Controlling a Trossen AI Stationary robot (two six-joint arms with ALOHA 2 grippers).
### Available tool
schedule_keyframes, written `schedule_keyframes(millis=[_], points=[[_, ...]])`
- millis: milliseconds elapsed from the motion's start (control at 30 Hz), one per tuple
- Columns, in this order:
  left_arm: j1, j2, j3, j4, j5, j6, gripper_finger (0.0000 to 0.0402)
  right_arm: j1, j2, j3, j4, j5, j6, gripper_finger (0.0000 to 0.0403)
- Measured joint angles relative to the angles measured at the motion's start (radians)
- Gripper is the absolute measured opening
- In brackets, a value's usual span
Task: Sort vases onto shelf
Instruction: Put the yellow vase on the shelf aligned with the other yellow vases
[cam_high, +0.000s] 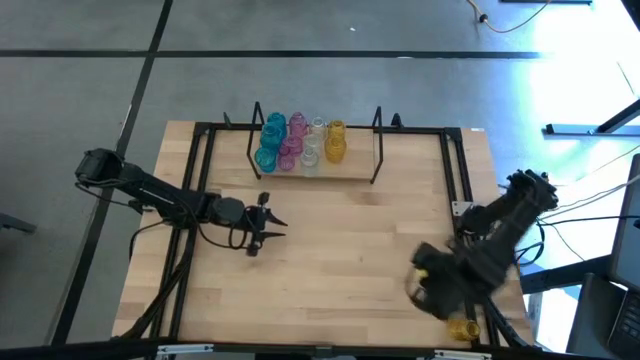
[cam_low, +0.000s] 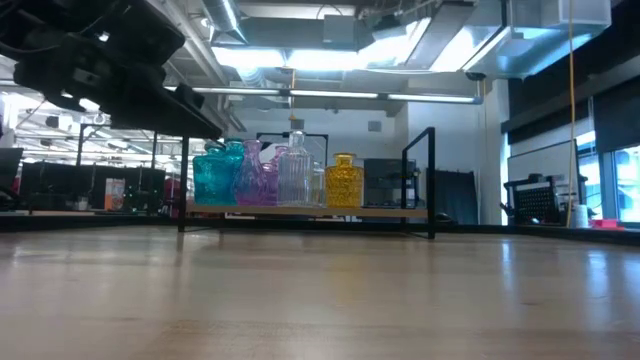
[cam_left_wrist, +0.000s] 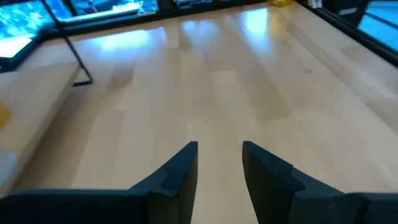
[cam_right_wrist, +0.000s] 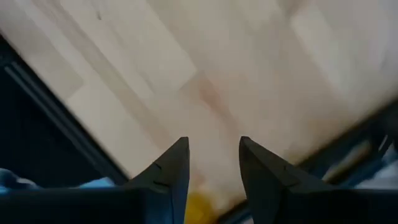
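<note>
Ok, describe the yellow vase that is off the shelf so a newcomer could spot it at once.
Start at the wooden table and go to its near corner on the right arm's side, under that arm. The yellow vase sits there at the table's edge, just below the right tool. Unlike the other vases, it stands alone, far from the shelf.

The left arm, dark and jointed, reaches in from nine o'clock toward the middle of the surface, its forearm stretched nearly level. Its left gripper (cam_high: 272, 228) points toward three o'clock, jaws parted with a clear gap and nothing between them; the two dark fingers (cam_left_wrist: 177, 177) stand apart over bare wood. The right arm is folded up at about four o'clock, elbow high, with the right gripper (cam_right_wrist: 211, 165) tipped down near the surface's edge, jaws likewise apart and holding nothing.
</note>
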Motion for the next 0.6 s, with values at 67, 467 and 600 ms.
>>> schedule_keyframes(millis=[67, 467, 600], points=[[-0.011, 0.000, 0.000, -0.003, 0.020, -0.015, 0.0119, 0.077, 0.007, 0.000, -0.001, -0.005, 0.168, 0.0124], [-0.116, 0.014, 0.000, -0.003, -0.018, -0.113, 0.0119, 0.286, 0.116, -0.001, 0.010, -0.078, 0.675, 0.0124], [-0.143, 0.062, 0.000, 0.004, -0.043, -0.115, 0.0119, 0.285, 0.158, -0.001, 0.081, -0.178, 0.726, 0.0124]])
